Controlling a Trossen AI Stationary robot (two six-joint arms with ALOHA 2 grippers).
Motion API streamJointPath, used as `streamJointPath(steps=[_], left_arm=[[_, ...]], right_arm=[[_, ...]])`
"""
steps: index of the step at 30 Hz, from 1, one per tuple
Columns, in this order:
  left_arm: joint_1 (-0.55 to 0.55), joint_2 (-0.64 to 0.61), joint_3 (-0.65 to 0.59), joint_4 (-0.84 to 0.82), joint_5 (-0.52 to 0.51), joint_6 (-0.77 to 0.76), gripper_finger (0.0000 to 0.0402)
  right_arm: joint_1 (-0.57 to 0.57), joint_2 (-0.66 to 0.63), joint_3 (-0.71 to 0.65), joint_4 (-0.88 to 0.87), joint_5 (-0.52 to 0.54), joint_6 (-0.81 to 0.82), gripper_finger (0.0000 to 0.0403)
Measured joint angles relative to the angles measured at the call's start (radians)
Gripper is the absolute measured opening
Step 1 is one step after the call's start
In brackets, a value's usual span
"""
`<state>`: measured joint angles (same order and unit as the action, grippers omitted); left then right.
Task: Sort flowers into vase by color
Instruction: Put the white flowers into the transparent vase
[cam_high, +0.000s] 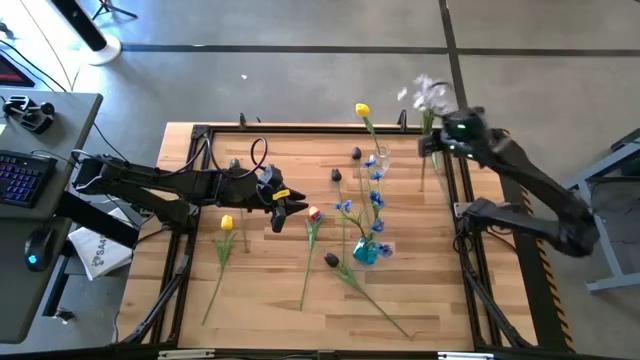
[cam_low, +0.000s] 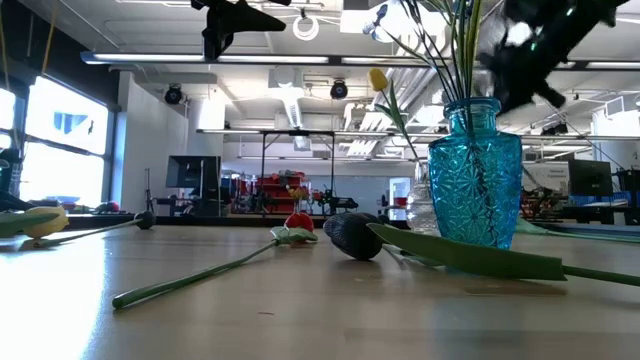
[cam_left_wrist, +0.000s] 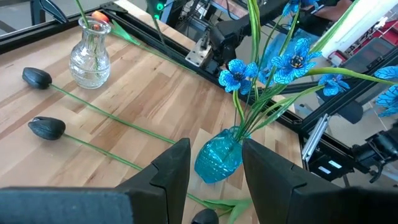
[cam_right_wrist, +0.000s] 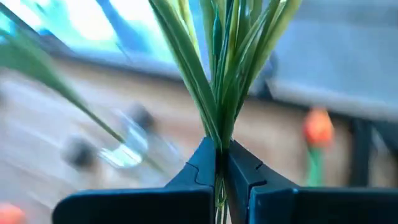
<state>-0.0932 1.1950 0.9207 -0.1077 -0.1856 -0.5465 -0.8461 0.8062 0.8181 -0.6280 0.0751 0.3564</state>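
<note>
Up at the table's far right corner, the right gripper (cam_right_wrist: 221, 163) is pressed together on a bundle of thin green stems; from above these belong to the white-lilac spray (cam_high: 432, 95), held out past the table (cam_high: 270, 300) edge. In the right wrist view only the stems show, the blossoms cut off, and everything behind them is smeared: a clear shape there is probably the glass vase (cam_right_wrist: 127, 146), and an orange blob could be a tulip, but neither is sure.

The left gripper (cam_high: 297, 207) hovers over the middle of the table with its fingers (cam_left_wrist: 171, 168) spread and nothing between them. Past them the left wrist view shows the blue vase (cam_left_wrist: 217, 160) holding the blue sprays (cam_left_wrist: 292, 62), some blossoms cut off by the frame. The clear glass vase (cam_high: 381, 158) stands farther back with a yellow tulip (cam_high: 362, 110) in it.

Lying flat on the table are another yellow tulip (cam_high: 227, 222) near the left side, a red-orange tulip (cam_high: 314, 214) just beside the left gripper, and four dark purple tulips (cam_high: 332, 260), one near the blue vase, two toward the far side and one partly under the left arm. From table height the nearest purple head partly hides behind a long green leaf (cam_low: 470, 255), and both grippers appear only as dark shapes at the top.
</note>
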Motion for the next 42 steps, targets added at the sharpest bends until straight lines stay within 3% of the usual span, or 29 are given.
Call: streamJointPath(steps=[5,11,23,34,42], left_arm=[[0.0,0.0,0.0,0.0,0.0,0.0,0.0133],[0.0,0.0,0.0,0.0,0.0,0.0,0.0133],[0.001,0.0,0.0,0.0,0.0,0.0,0.0133],[0.001,0.0,0.0,0.0,0.0,0.0,0.0133],[0.001,0.0,0.0,0.0,0.0,0.0,0.0133]], right_arm=[[0.053,-0.15,0.002,0.345,-0.061,-0.059,0.0],[0.127,-0.144,0.004,0.633,-0.092,-0.182,0.0],[0.181,0.118,0.003,0.683,-0.062,-0.331,0.0],[0.181,0.217,0.002,0.689,-0.079,-0.338,0.0001],[0.18,0.222,0.002,0.594,-0.076,-0.364,0.0058]])
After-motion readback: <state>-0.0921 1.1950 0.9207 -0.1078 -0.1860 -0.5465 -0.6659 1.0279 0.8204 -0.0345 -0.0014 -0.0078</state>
